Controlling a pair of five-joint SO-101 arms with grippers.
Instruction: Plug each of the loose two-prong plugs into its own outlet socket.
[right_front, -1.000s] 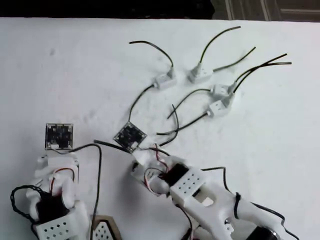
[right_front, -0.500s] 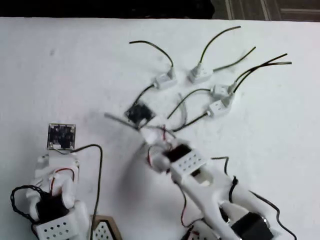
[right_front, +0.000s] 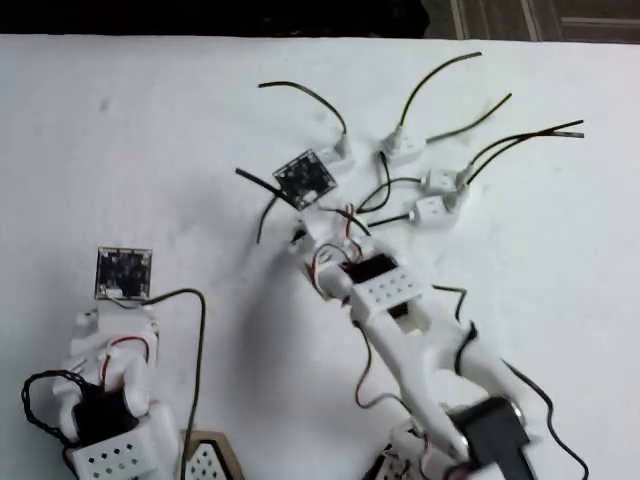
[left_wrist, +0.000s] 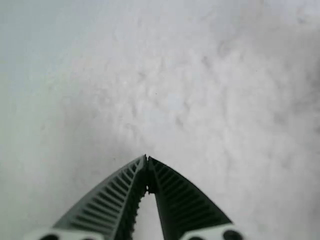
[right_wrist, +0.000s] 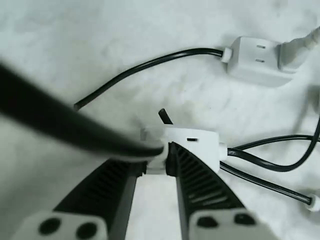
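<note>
My right gripper (right_front: 318, 222) (right_wrist: 165, 150) is shut on a white plug (right_wrist: 154, 159). The plug's black cable (right_front: 262, 184) (right_wrist: 60, 115) trails off to the side. The gripper sits at the near edge of a cluster of white outlet sockets with black leads. One socket (right_front: 334, 154) lies just beyond it and another (right_front: 430, 210) to its right. In the right wrist view a white block (right_wrist: 192, 142) lies right at the fingertips, and a socket (right_wrist: 252, 60) with two slots lies farther off. My left gripper (right_front: 112, 318) (left_wrist: 146, 160) rests shut over bare table at the front left, holding nothing.
Two more sockets (right_front: 400, 148) (right_front: 440, 180) lie at the back right, their leads crossing each other. A black camera board (right_front: 124, 272) sits on the left wrist and another (right_front: 305, 178) on the right. The white table (right_front: 120, 130) is bare at the left and back left.
The right arm has carried the plug and its cable from the table's front centre toward the back, up to the socket cluster. The left arm has stayed put.
</note>
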